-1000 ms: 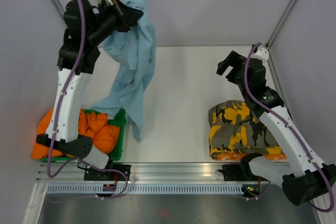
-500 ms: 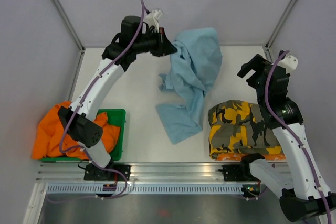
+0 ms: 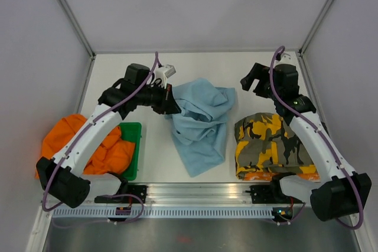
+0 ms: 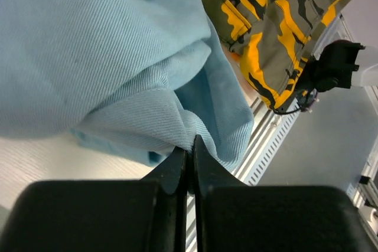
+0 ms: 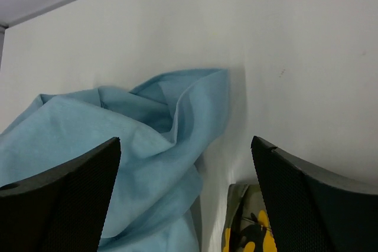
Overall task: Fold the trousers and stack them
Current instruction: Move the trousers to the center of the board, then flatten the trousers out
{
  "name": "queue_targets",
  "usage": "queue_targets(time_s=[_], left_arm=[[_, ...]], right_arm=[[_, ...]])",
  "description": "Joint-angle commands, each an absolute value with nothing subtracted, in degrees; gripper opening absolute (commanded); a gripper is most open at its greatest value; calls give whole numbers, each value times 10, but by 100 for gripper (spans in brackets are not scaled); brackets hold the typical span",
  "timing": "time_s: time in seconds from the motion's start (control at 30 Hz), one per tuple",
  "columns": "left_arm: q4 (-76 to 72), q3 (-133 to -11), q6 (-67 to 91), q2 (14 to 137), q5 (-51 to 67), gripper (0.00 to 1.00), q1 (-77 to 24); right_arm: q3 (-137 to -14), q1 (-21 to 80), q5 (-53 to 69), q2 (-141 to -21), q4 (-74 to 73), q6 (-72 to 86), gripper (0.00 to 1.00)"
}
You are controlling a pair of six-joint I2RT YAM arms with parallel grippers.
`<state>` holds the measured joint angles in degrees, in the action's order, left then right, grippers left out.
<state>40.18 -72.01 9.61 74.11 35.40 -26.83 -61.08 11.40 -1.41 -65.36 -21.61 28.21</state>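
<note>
The light-blue trousers [image 3: 204,119] lie crumpled in the middle of the table, also seen as light-blue trousers [image 4: 106,45] and light-blue trousers [image 5: 130,146]. My left gripper [image 3: 172,103] is shut on their left edge; in the left wrist view the left gripper [image 4: 190,146] pinches a fold of the blue cloth. A folded camouflage pair [image 3: 271,146] lies at the right over an orange layer. My right gripper [image 3: 255,78] hovers open above the table, behind the camouflage pair; in the right wrist view the right gripper [image 5: 186,193] has nothing between its fingers.
A green bin [image 3: 134,151] at the left holds bright orange trousers [image 3: 88,146] that spill over its side. A metal rail [image 3: 195,196] runs along the near edge. Grey walls enclose the table on three sides.
My left gripper has swung the blue trousers down from high at the back left and lowered them onto the middle of the table. The right arm has shifted slightly left.
</note>
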Motion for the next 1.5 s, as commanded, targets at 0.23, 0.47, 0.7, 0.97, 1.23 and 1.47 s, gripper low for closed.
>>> queue_targets(time_s=[0.23, 0.47, 0.7, 0.97, 1.23, 1.47], left_arm=[[296, -854, 222, 805, 282, 4, -272], [284, -773, 288, 795, 163, 68, -282], [361, -727, 305, 706, -6, 100, -210], [130, -550, 398, 777, 253, 99, -53], [72, -519, 431, 874, 234, 94, -51], [9, -428, 468, 860, 163, 89, -68]], right_arm=[[-612, 115, -34, -643, -173, 278, 98], [-701, 112, -23, -710, -213, 251, 98], [-693, 114, 54, -713, -166, 268, 98], [-636, 199, 59, -668, -172, 280, 98], [-635, 221, 46, -674, -196, 278, 98], [-636, 221, 53, -688, -186, 278, 98]])
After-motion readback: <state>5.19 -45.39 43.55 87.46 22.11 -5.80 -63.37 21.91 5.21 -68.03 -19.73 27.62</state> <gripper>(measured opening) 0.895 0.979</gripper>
